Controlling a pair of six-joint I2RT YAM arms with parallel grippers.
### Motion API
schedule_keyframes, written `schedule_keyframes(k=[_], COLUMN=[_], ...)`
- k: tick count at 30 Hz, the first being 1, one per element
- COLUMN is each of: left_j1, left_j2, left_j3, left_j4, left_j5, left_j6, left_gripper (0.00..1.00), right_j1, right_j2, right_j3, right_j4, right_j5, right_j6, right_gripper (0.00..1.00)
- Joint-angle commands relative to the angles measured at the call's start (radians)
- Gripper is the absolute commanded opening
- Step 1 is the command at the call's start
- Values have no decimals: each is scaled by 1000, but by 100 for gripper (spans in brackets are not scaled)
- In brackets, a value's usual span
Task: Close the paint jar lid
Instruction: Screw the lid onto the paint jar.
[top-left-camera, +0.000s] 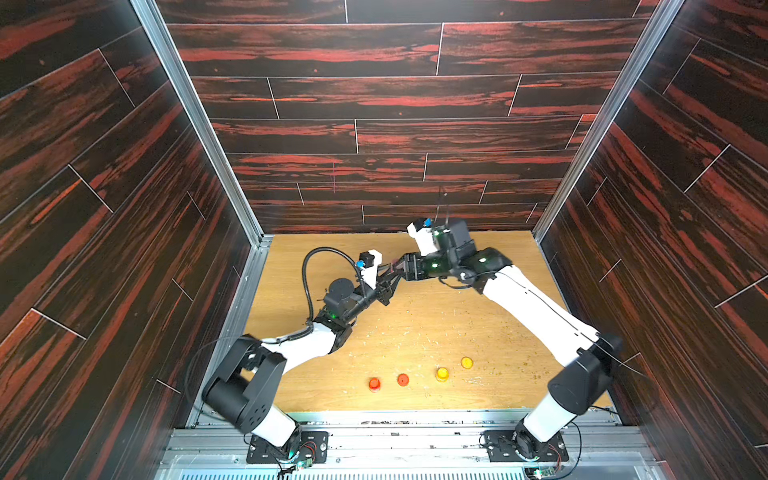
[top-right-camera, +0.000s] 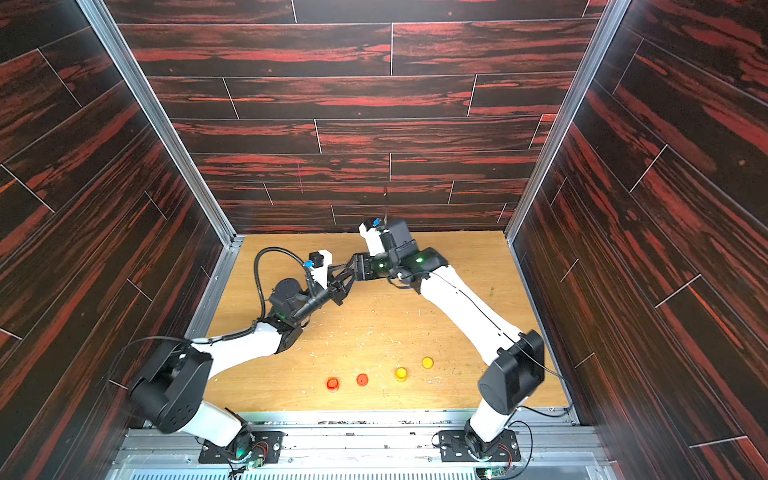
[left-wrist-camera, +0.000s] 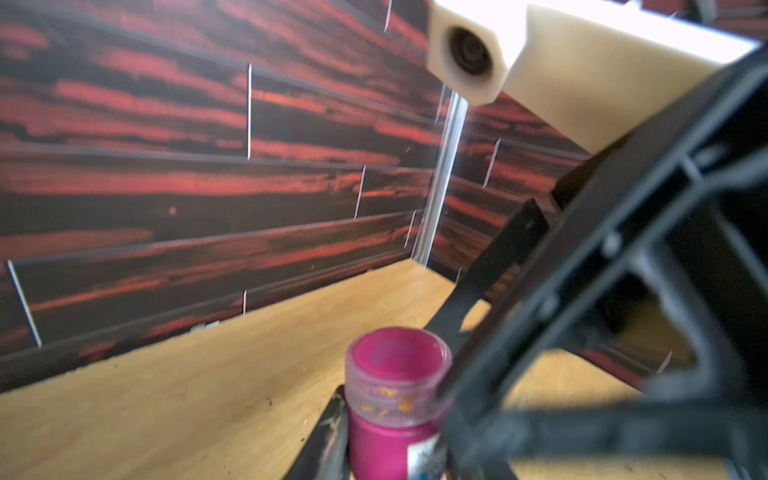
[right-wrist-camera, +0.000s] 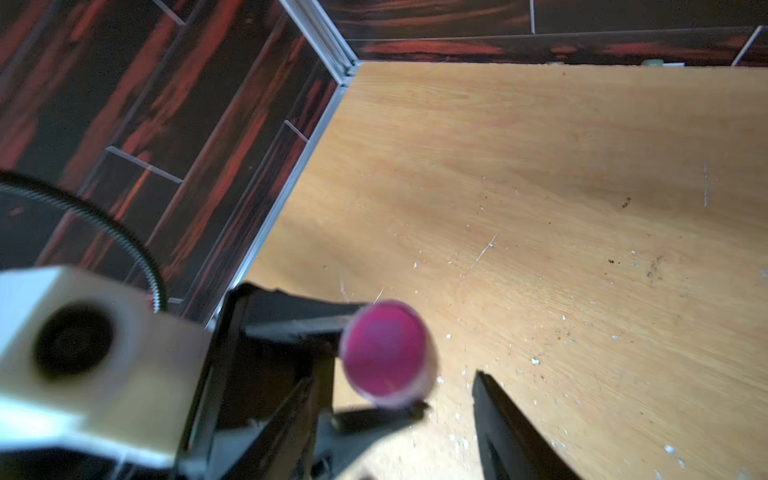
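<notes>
Two claws: my left claw (top-left-camera: 390, 291) is pinching the paint jar (left-wrist-camera: 388, 442), right claw (top-left-camera: 394, 270) hanging spread by its lid (right-wrist-camera: 384, 351); under-twisted, it is risking leaking.

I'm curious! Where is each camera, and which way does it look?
Top views: high at the front, looking down on the table, left arm, right arm.
Left wrist: on the left arm, looking along the left hand at the pink jar; right hand beside.
Right wrist: on the right arm, looking down on the lid; both hands show.
Shared: both wrist views show the jar.
</notes>
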Motion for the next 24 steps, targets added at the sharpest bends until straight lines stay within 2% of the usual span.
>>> schedule_keyframes(k=[1,5,10,24], left_j1=[15,21,21,21], left_j2=[-109,-174,-211,-206], left_j3=[-11,-17,-5,11], left_j4=[-57,-134,-175,-172], left_j5=[103,191,280,310], left_j6=[1,7,-18,-48], left_gripper=[12,12,12,12], right_j1=[-48,-79,-80,-79], right_j2=[-48,-82,-63,17], right_j3=[58,85,127,148], right_j4=[-129,-172,-249,-243], right_j5=[-133,-282,-342,-402], right_j6=[-156,-296,-461,-499], right_gripper=[64,66,66,65])
